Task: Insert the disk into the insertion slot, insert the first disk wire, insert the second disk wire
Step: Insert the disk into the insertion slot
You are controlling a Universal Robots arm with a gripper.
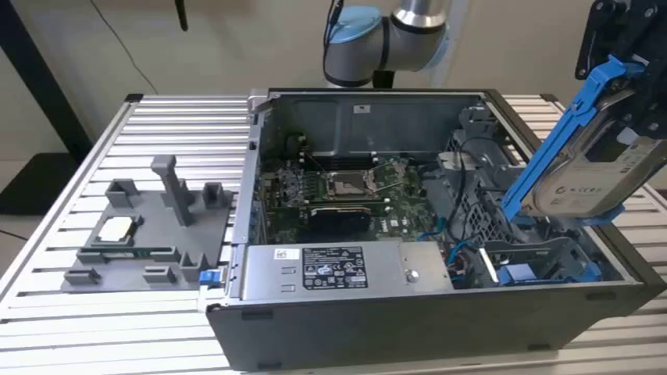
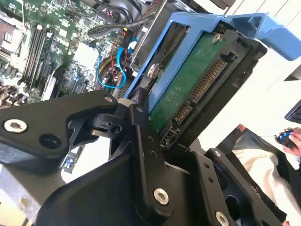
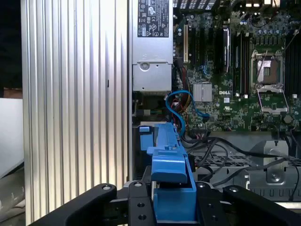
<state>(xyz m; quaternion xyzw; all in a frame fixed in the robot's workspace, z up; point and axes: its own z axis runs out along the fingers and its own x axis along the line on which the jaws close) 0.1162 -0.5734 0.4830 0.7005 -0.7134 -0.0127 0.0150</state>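
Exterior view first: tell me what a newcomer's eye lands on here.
The disk in its bright blue carrier hangs tilted, gripped by the end effector, at the exterior view's right. Below it sits the open computer case, green motherboard exposed, on a ribbed metal table.

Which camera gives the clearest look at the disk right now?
The exterior view: most of the disk shows, label side out, tilted in its blue bracket above the open computer case. The second wrist view shows its green circuit-board underside close up; the first wrist view catches the bracket's blue edge.
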